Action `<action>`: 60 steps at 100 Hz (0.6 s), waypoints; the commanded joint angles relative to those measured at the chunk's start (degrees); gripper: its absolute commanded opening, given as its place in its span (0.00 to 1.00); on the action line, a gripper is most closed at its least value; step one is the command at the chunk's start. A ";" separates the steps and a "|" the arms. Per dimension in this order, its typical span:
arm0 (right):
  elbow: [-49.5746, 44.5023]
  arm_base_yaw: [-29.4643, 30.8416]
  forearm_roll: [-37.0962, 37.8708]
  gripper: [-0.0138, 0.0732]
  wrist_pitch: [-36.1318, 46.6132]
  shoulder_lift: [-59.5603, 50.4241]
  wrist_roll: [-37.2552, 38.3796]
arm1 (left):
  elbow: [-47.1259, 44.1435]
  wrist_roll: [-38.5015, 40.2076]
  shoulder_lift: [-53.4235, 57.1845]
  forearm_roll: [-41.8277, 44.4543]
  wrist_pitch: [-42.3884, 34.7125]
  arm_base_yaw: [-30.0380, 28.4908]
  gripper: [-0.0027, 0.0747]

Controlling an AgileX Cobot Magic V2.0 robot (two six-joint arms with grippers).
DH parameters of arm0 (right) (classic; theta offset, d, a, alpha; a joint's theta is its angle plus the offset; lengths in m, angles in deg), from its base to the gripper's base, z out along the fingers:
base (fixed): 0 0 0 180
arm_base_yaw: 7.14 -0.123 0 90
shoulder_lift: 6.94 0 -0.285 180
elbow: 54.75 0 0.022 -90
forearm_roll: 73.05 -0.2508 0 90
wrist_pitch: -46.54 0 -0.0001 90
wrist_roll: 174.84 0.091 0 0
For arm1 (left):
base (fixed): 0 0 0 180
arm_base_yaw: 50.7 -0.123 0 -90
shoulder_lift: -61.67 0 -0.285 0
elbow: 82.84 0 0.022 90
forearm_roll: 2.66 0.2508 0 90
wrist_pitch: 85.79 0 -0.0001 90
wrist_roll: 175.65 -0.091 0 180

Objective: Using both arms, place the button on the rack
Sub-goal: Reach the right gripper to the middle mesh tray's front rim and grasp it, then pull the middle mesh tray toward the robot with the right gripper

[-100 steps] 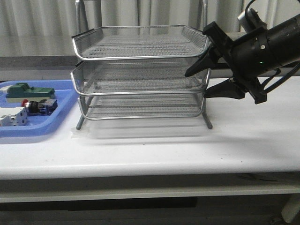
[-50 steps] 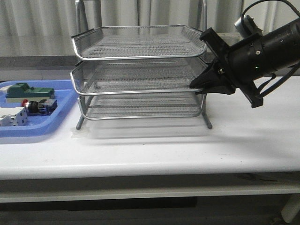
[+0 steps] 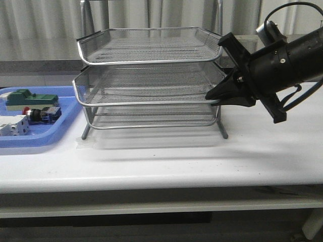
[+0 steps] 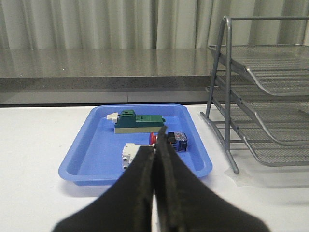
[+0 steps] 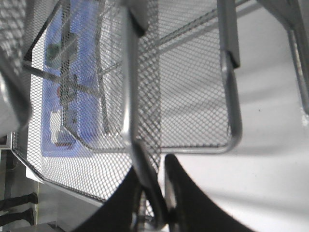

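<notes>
While lying untouched in the blue tray (image 3: pixel 45 138) at far left, button (image 3: pixel 36 114) awaits pickup by narrow-shut left gripper (image 4: pixel 155 159); right gripper (image 3: pixel 216 97) pinches rack (image 3: pixel 146 75) middle-tier rim; next calls for opening left jaws.

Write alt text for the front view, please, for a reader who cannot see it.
The right gripper has its fingers closed on the front right corner of the middle tier of the rack. At far left, the button lies in a blue tray on the white table.
</notes>
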 commanded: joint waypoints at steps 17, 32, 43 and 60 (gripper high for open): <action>-6.66 -0.21 3.57 0.18 -3.44 -7.64 -1.88 | -1.95 -0.06 1.68 -0.45 -4.84 -0.10 0.01; -11.68 -0.21 3.57 0.18 -3.23 -11.59 -2.76 | -1.95 -0.06 1.68 -0.45 -4.84 -0.10 0.01; -15.03 -0.21 3.57 0.18 -3.01 -14.02 -3.19 | -1.95 -0.06 1.68 -0.45 -4.84 -0.10 0.01; -18.14 -0.21 3.57 0.18 -2.65 -15.86 -4.16 | -1.95 -0.06 1.68 -0.45 -4.84 -0.10 0.01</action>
